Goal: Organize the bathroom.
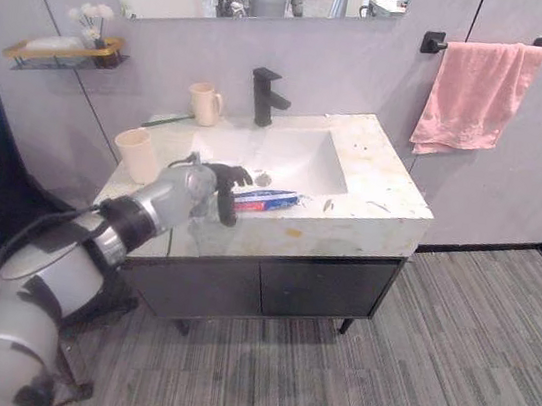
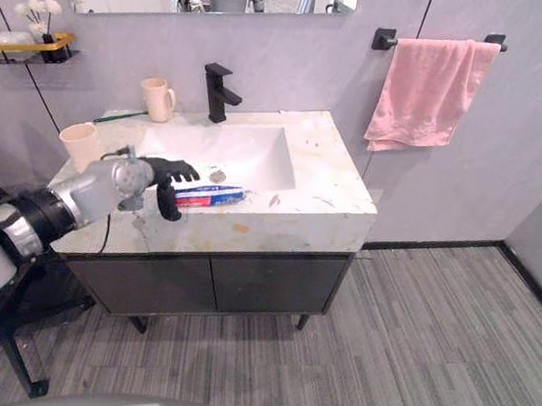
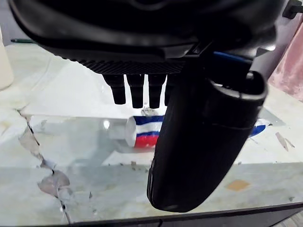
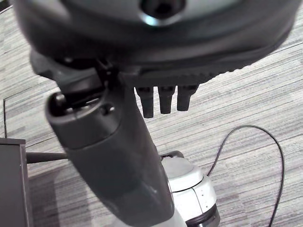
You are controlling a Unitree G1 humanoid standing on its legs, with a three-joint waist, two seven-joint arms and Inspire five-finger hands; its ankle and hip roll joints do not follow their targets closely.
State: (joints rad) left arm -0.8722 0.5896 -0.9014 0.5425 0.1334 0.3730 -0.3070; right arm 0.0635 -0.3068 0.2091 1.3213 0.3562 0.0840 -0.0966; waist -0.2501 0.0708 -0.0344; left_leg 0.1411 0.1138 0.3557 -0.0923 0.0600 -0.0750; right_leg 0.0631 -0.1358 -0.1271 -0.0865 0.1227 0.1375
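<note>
A red, white and blue toothpaste tube (image 1: 269,200) with a white cap (image 3: 128,131) lies flat on the marble counter (image 1: 383,194), just in front of the sink basin (image 1: 278,154). My left hand (image 1: 223,182) hovers over the tube's cap end, fingers (image 3: 137,90) straight above it and thumb (image 3: 203,142) pointing down on the near side, open and holding nothing. In its wrist view my right hand (image 4: 118,156) hangs over the striped floor, fingers relaxed and empty.
A cream cup (image 1: 137,154) stands on the counter's left edge. A mug (image 1: 205,103) and a green toothbrush (image 1: 167,120) sit at the back left by the black faucet (image 1: 264,96). A pink towel (image 1: 479,91) hangs at the right; a wall shelf (image 1: 60,50) is at the left.
</note>
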